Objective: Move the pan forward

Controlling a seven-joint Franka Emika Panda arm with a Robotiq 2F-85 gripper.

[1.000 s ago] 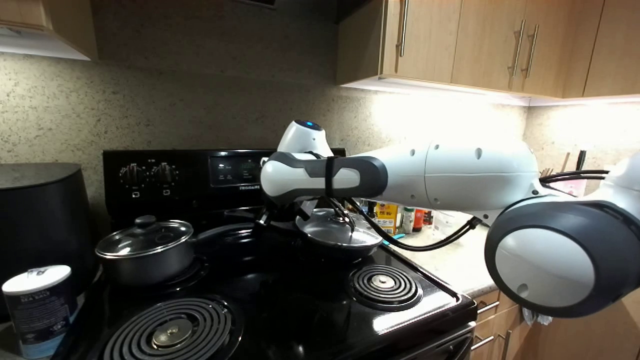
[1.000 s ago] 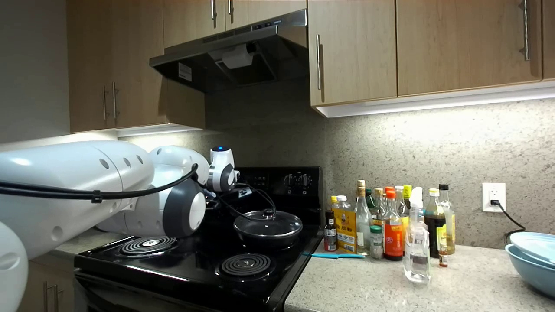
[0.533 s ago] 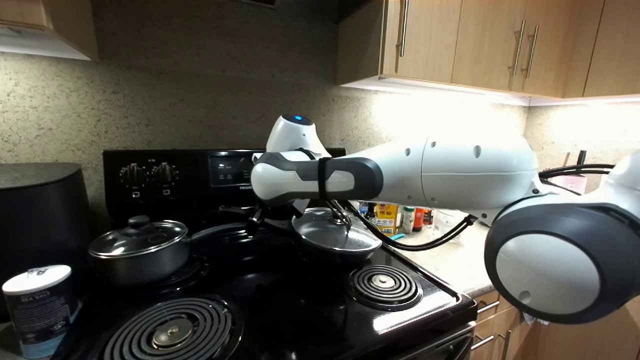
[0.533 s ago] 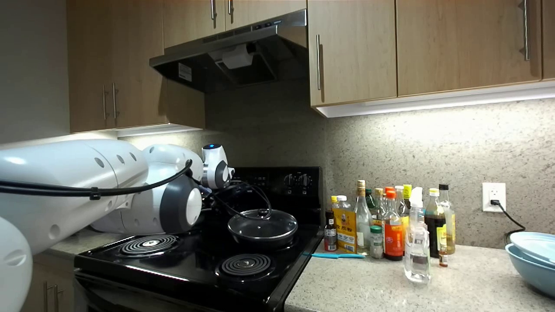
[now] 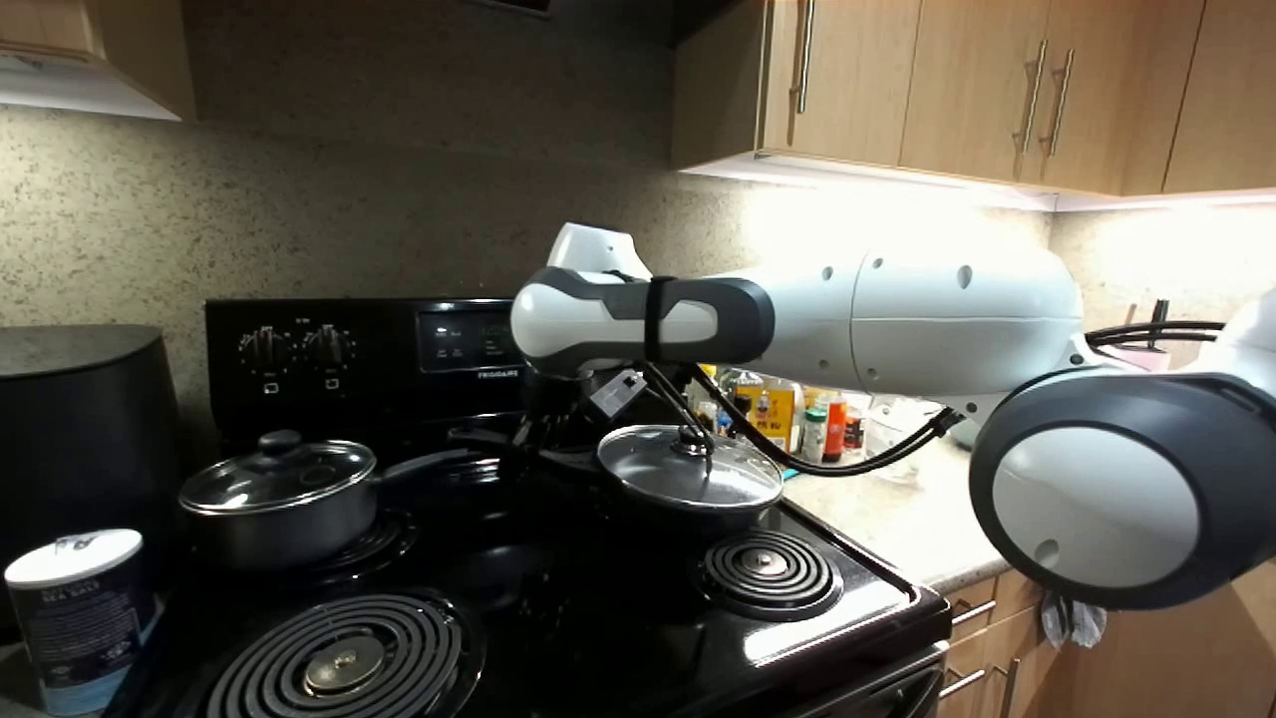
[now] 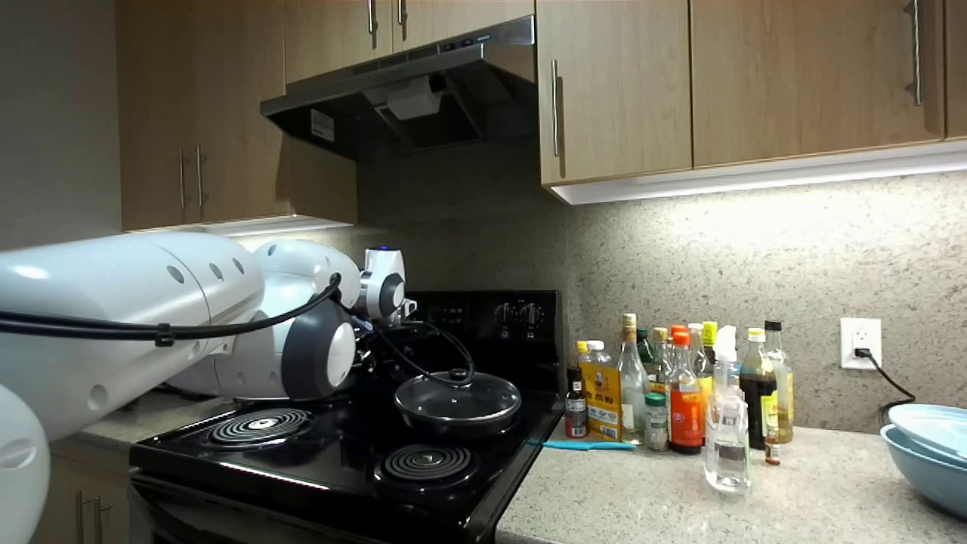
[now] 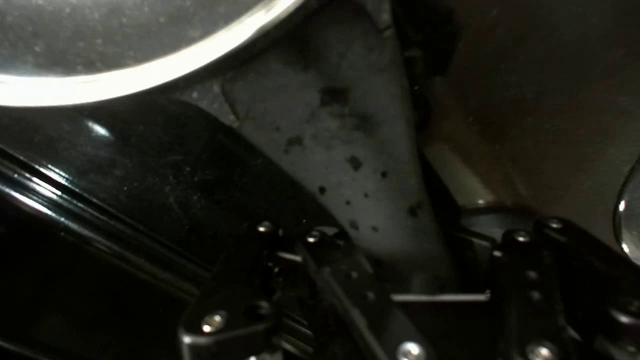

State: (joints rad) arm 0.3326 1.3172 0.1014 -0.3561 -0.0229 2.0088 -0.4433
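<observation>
The pan (image 6: 462,429), its handle (image 7: 372,145) pinched in the gripper (image 7: 419,247), seemed to need a slow, level pull toward the nearest front coil (image 6: 427,463) lest its lid (image 6: 459,403) slip.

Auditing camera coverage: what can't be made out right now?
Whether the gripper grips the pan's handle: wrist view, too dark and blurred between them.
Rest of the pan's lid: wrist view, cut off by top and left edges.
What the pan sits on: both exterior views, mostly hidden by the pan itself.
Fine print on the canister: an exterior view, too small.
</observation>
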